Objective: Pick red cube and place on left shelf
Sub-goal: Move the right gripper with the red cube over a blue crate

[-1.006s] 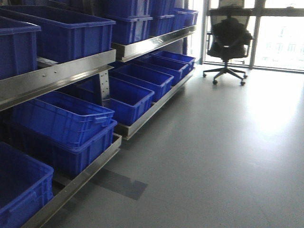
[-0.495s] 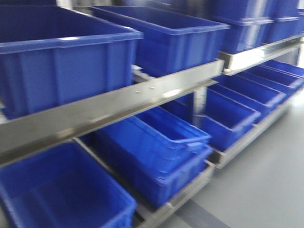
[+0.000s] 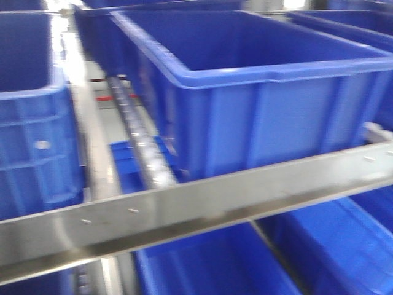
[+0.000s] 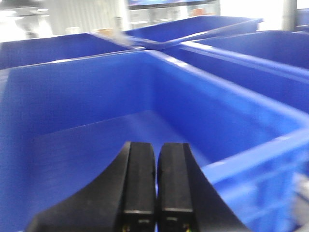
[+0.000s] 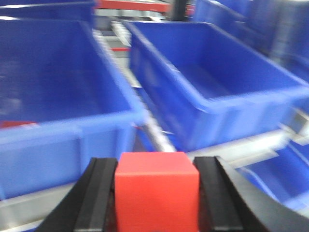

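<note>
The red cube (image 5: 156, 191) sits between the black fingers of my right gripper (image 5: 157, 166), which is shut on it and holds it in front of the left shelf. The shelf shows a steel front rail (image 3: 202, 206) and white roller tracks (image 3: 142, 147) under large blue crates (image 3: 258, 80). My left gripper (image 4: 156, 154) is shut and empty, with its black fingers (image 4: 140, 179) pressed together above the open inside of a blue crate (image 4: 96, 125). Neither gripper shows in the front view.
Blue crates stand side by side on the upper shelf level (image 5: 207, 72) (image 5: 53, 87), with a gap and a roller track (image 5: 154, 130) between them. More blue crates (image 3: 209, 264) sit on the level below the rail. The views are blurred.
The front view has swung left and closer to the shelf: floor and chair are gone, and the upper rail and one large crate now fill the frame.
</note>
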`<state>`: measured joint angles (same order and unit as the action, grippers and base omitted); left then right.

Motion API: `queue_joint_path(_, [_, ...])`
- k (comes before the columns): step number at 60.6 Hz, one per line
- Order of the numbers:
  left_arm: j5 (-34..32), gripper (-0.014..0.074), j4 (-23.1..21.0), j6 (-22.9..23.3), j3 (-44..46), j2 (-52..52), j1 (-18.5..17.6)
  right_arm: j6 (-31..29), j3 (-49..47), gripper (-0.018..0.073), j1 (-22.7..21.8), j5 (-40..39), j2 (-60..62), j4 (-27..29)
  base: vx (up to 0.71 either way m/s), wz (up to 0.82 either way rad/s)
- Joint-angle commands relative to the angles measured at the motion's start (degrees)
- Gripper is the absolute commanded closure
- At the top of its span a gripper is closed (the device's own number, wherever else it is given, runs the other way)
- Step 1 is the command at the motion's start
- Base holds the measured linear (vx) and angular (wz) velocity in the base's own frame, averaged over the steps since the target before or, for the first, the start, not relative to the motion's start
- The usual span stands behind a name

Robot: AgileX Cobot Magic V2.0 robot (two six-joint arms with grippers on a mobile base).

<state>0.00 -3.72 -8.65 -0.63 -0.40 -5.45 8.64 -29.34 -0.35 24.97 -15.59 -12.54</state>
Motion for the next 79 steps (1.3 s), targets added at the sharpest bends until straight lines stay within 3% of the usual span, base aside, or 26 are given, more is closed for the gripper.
queue_joint_path(1, [-4.8,0.0491,-0.1,-0.1,-1.3,0.5,-0.5,-0.4,-1.6,0.0503,-0.3,-5.0,-0.7,-1.1,0.11,0.67])
queue_joint_path(38, [-4.8,0.0491,-0.1,-0.1,-1.3,0.5,-0.5,-0.4,-1.6,0.0503,-0.3,-5.0,-0.7,-1.1,0.07,0.43])
queue_joint_path(79, [-4.8,0.0491,-0.1,-0.1,-1.3,0.5,-0.5,-0.4,-1.6,0.0503,-0.3,-5.0,-0.7,-1.1,0.01,0.09])
